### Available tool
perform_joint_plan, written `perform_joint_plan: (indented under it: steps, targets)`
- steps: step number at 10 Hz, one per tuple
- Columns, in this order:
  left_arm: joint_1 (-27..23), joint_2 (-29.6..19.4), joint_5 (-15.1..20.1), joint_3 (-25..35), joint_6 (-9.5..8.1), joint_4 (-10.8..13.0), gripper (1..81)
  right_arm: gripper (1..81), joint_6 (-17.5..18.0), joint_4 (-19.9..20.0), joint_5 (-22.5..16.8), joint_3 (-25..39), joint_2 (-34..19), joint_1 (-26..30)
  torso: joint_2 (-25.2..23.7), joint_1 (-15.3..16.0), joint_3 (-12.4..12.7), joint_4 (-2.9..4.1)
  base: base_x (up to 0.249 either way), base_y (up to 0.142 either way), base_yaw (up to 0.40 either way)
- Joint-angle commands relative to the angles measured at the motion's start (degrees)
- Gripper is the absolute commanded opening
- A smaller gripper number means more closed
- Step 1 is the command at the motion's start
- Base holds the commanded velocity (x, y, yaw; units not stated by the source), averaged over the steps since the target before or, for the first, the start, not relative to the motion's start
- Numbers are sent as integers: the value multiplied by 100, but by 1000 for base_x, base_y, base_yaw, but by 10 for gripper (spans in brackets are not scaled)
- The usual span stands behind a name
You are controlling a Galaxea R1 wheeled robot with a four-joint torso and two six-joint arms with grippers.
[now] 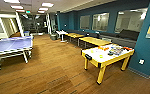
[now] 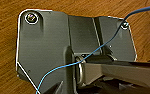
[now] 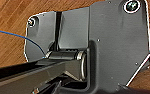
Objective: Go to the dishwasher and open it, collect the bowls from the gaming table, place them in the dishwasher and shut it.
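Note:
The gaming table (image 1: 104, 62), with yellow legs and a pale cream top, stands to my right front on the wooden floor, near a teal wall. Colourful flat game boards (image 1: 116, 50) lie on its far end. A few small pale round shapes (image 1: 100, 56) sit on the near part of the top; they are too blurred to tell whether they are the bowls. The dishwasher is out of view. In both wrist views my arm's dark plate (image 2: 53, 45) (image 3: 116, 45) hangs over the wooden floor, with a blue cable (image 2: 96, 50) across it.
A blue table-tennis table (image 1: 11, 45) stands at the left. Yellow-topped dining tables (image 1: 94, 40) and dark benches (image 1: 127, 35) line the teal wall (image 1: 147, 50) behind the gaming table. A wide strip of wooden floor (image 1: 56, 65) runs between the two tables toward the back.

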Motion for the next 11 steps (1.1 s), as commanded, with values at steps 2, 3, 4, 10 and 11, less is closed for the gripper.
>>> perform_joint_plan:
  steps: [2, 3, 4, 10, 11]
  targets:
    - [-251, 3, 286, 24, 10, 37, 811, 811, -4, 3, -356, 23, 27, 282, 0, 1, 0, 0, 0, 0, -382]
    - [-251, -5, 286, 24, 10, 37, 811, 811, -4, 3, -356, 23, 27, 282, 0, 1, 0, 0, 0, 0, -376]
    - [-251, -14, 286, 24, 10, 37, 811, 811, -4, 3, -356, 23, 27, 282, 0, 1, 0, 0, 0, 0, -376]
    - [-251, -49, 295, 59, 19, 46, 811, 811, -4, 3, -356, 23, 27, 291, 0, 1, 0, 0, 0, 0, -222]
    - [-233, -49, 286, 59, 19, 46, 811, 811, -4, 3, -356, 23, 27, 291, 0, 1, 0, 0, 0, 0, 0]
